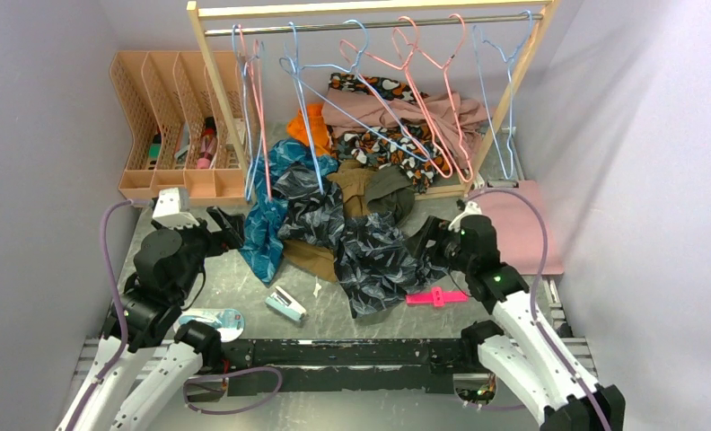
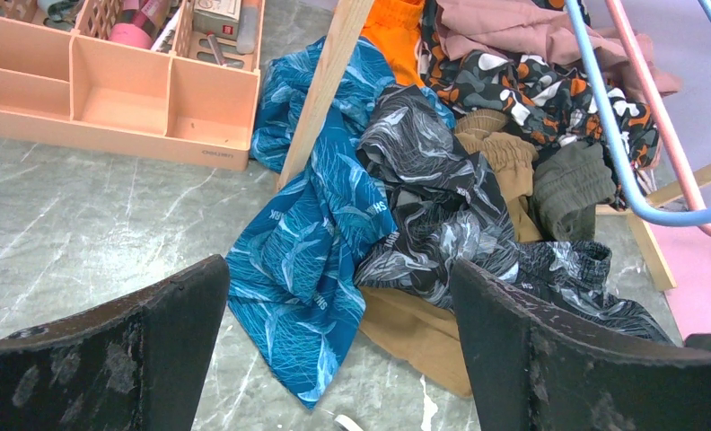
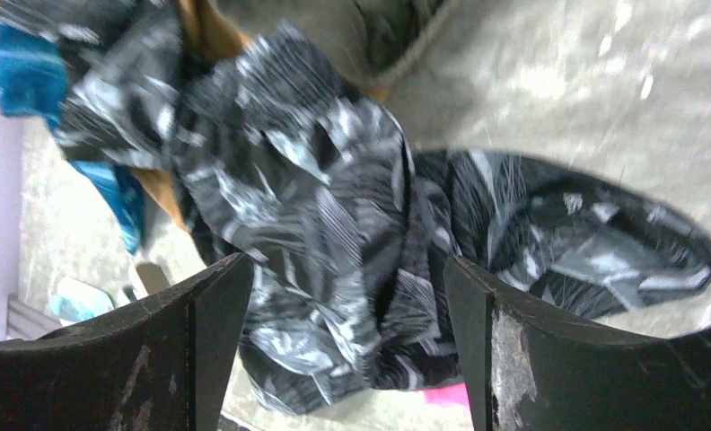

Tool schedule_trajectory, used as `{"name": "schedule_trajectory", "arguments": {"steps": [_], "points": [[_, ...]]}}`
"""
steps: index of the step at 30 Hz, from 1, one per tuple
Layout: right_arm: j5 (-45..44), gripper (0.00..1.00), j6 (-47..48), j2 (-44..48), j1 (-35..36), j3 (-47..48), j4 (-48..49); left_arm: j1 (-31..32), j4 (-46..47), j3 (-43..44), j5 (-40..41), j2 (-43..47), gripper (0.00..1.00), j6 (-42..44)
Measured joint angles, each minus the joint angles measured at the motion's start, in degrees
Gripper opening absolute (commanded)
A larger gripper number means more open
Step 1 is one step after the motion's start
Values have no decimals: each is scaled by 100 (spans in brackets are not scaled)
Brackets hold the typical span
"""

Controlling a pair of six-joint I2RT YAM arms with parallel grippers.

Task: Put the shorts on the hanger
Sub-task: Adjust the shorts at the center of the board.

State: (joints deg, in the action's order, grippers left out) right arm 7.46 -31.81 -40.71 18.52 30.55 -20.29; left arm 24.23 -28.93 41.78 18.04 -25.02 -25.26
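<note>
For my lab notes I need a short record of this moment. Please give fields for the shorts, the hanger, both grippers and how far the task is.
shorts: crumpled on the table, partly over a brown garment, on no hanger
hanger: light-blue wire, hanging on the rail
left gripper: open, empty, near the teal garment
right gripper: open, empty, facing the shorts, not gripping them
task progress: not started; shorts not yet picked up
</note>
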Motion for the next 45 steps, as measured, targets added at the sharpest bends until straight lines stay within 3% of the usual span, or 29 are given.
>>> {"name": "schedule_trajectory", "arguments": {"steps": [4, 7, 13, 18, 33, 45], "points": [[192, 77, -173, -219, 74, -531, 122, 0, 0, 0, 2, -24, 97, 0], [232, 67, -245, -295, 181, -704, 199, 0, -2, 0, 2, -63, 97, -2], [354, 39, -251, -466, 437, -717, 501, 0, -17, 0, 26, -103, 97, -22], [577, 0, -131, -374, 649, -584, 455, 0, -260, 2, 48, -74, 97, -214], [2350, 0, 525, 610, 824, 310, 190, 0, -662, 26, 28, 590, 97, -702], [3348, 0, 1163, 199, 841, 1720, -46, 0, -664, 26, 37, 590, 97, -715]]}}
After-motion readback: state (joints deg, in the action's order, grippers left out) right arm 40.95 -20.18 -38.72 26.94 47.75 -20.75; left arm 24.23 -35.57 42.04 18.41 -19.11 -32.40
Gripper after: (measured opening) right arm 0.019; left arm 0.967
